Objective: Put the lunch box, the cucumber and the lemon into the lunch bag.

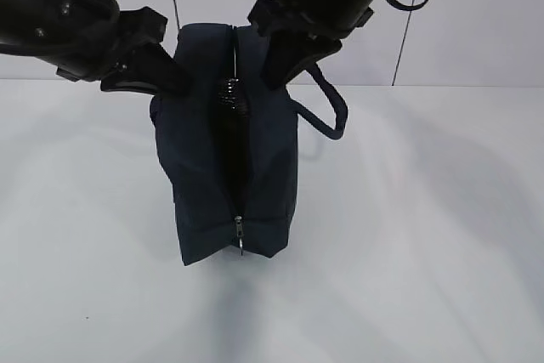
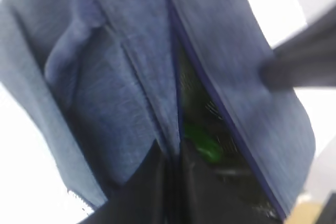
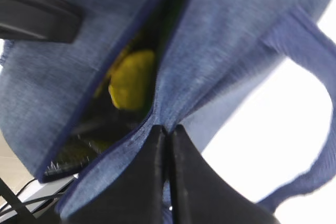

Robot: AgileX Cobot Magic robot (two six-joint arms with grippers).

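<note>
Exterior view, left to right: the left gripper (image 1: 157, 74) comes in from the upper left and its closed jaws pinch the fabric at the left upper edge of the one lunch bag (image 1: 200, 176). The bag hangs from the two grippers just above the white table (image 1: 425, 235) in the middle of the picture, narrow end toward the camera, its long axis running away from the lens. A partly open zipper (image 1: 233, 125) runs down the middle of that end, with a small metal pull (image 1: 239, 234) hanging near the bottom. The right gripper (image 1: 285, 61) comes in from the upper right, jaws shut on the fabric at the right upper edge of the bag. Just right of it, one loop handle (image 1: 331, 112) droops over the bag's side; a second handle cannot be made out.

Left wrist view: the left gripper (image 2: 170, 182) has its two dark fingers pressed together on a fold of blue fabric beside the opening. Just right of them, inside the gap, lies one glossy green cucumber (image 2: 202, 141); only a short piece shows, so its direction cannot be told.

Right wrist view: the right gripper (image 3: 167, 145) clamps the bag's edge between closed fingers. Up and left of them, inside the opening, sits one yellow lemon (image 3: 131, 80), its long axis roughly along the slit. The lunch box cannot be made out in any view.
</note>
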